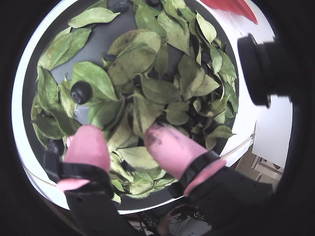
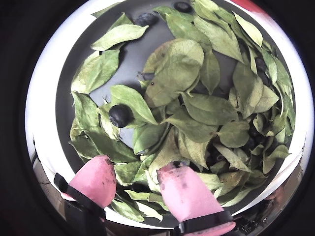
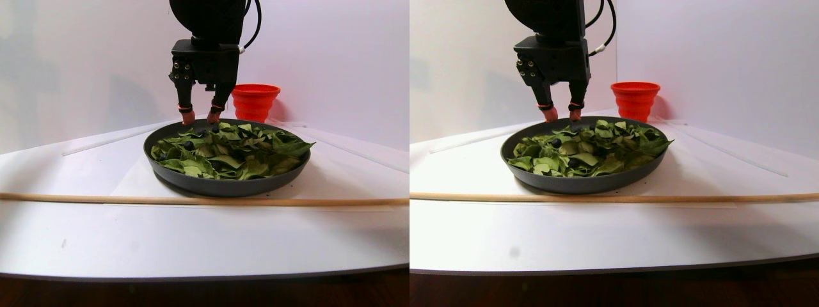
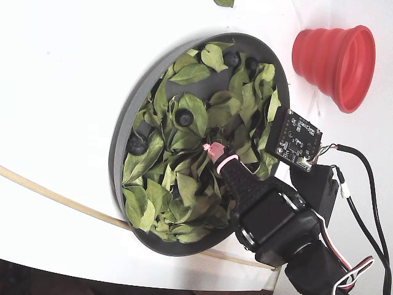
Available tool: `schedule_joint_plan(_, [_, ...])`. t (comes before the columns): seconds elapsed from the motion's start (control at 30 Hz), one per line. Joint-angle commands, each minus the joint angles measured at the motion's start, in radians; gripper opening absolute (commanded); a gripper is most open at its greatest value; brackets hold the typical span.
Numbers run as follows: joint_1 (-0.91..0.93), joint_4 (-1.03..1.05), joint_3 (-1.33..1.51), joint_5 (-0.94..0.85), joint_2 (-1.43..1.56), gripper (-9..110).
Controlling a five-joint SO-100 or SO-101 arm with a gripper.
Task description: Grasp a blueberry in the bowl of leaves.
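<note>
No brand, label or writing can be read anywhere. One dark grey bowl (image 4: pixel 120 134) sits on the white worktop (image 4: pixel 55 74), filled with green leaves (image 2: pixel 183 64), too many to count. In a wrist view one blueberry (image 2: pixel 120 115) lies exposed left of centre, with two more at the top edge; other dark spots among the leaves are unclear. The gripper (image 2: pixel 134 183) hangs over the leaves at the bottom of that frame, its pink fingertips (image 2: pixel 98 180) spread apart and empty. One red cup (image 4: pixel 335 57) stands at the upper right of the fixed view, and one wooden stick (image 3: pixel 192 200) lies in front of the bowl.
</note>
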Motion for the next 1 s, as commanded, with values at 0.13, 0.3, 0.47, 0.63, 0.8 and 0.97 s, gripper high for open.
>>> schedule_joint_plan(0.13, [-0.020, -0.037, -0.054, 0.009, -0.018, 17])
schedule_joint_plan(0.3, [-0.031, -0.060, -0.069, 0.015, -0.052, 17])
schedule_joint_plan(0.47, [-0.041, -0.091, -0.086, 0.017, -0.087, 17])
schedule_joint_plan(0.63, [-0.049, -0.124, -0.106, 0.014, -0.130, 17])
schedule_joint_plan(0.8, [-0.058, -0.143, -0.124, 0.023, -0.158, 17])
schedule_joint_plan(0.97, [-0.061, -0.166, -0.143, 0.025, -0.195, 17])
